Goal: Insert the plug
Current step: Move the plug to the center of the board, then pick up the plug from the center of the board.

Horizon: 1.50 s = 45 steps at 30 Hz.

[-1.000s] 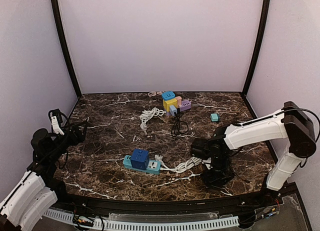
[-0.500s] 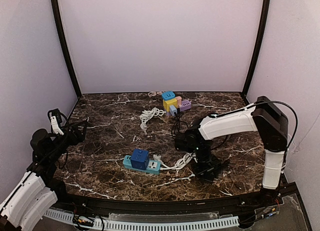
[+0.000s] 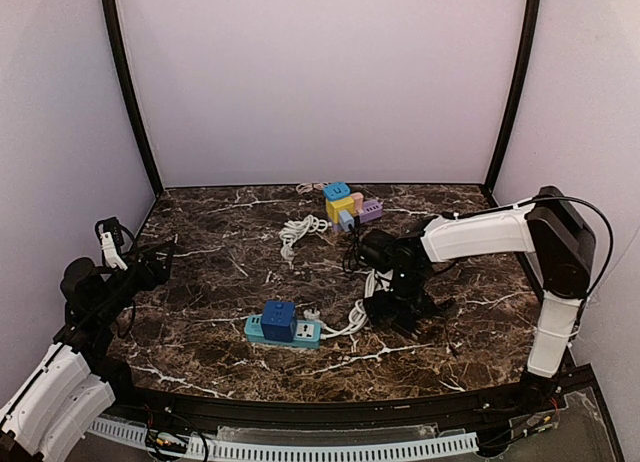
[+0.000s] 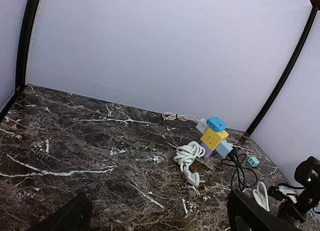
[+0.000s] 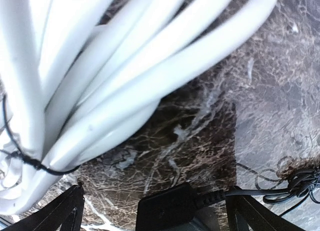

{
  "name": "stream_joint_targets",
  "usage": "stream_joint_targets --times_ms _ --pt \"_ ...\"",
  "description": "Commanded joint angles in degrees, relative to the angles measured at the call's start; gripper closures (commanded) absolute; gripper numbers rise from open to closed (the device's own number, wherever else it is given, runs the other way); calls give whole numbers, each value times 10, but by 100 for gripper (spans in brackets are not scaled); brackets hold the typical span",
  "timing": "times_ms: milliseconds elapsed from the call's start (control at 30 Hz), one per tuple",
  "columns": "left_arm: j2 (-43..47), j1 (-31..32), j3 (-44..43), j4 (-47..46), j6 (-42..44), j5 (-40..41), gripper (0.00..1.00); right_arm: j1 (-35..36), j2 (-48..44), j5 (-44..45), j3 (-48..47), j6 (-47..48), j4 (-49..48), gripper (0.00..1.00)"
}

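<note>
Right gripper (image 5: 156, 200) is released, its fingers wide apart, and a black plug (image 5: 167, 210) lies between them untouched. Since one second ago this gripper has travelled from the near right part of the tabletop toward the centre, and the white cable bundle (image 3: 358, 312) has shifted with it. The power strip (image 3: 285, 330) stays near the middle of the near edge. The left gripper (image 4: 157, 218), also released, has not moved from the left edge.

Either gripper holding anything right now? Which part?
Nothing gripped. Left gripper open, empty. Right gripper open: black plug lies between its fingers, touching neither; white cable bundle crosses close to the camera.
</note>
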<state>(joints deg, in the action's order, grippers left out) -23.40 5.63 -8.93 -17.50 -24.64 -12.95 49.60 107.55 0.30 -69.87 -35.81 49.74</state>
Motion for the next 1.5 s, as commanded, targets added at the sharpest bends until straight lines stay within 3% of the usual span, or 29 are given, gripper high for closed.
stream_joint_targets --times_ms 0,167,333,500,600,667,700,800,933,1100,1200,1333,1467 --pt "-1 -3 8 -8 1 -8 5 0 -20 2 32 85 -82 1" --pt "0 -3 8 -8 4 -9 5 2 -40 -21 52 167 -63 10" --pt "1 -4 8 -8 4 -9 5 2 -41 -39 69 194 -37 38" --pt "0 -3 8 -9 1 -11 5 2 -57 -32 86 186 -21 51" --pt "1 -4 8 -9 1 -12 5 3 -60 -36 90 180 -25 69" --pt "0 -3 9 -9 1 -13 5 9 -66 -25 83 177 -30 93" --pt "1 -3 9 -9 1 -13 5 14 -74 -14 78 176 -33 100" --pt "3 -3 6 -7 1 -16 8 44 -114 49 61 175 -62 100" --pt "0 -3 -14 3 -4 -53 17 116 -195 237 48 163 -159 100" --pt "-46 23 -104 58 -20 -151 26 209 -231 413 70 315 -462 100" --pt "-106 101 -175 104 14 -173 27 237 -185 449 62 437 -669 100" --pt "-196 168 -289 156 48 -192 22 257 -89 477 19 589 -874 100" --pt "-264 208 -367 191 104 -198 21 263 -31 451 -35 648 -938 100"
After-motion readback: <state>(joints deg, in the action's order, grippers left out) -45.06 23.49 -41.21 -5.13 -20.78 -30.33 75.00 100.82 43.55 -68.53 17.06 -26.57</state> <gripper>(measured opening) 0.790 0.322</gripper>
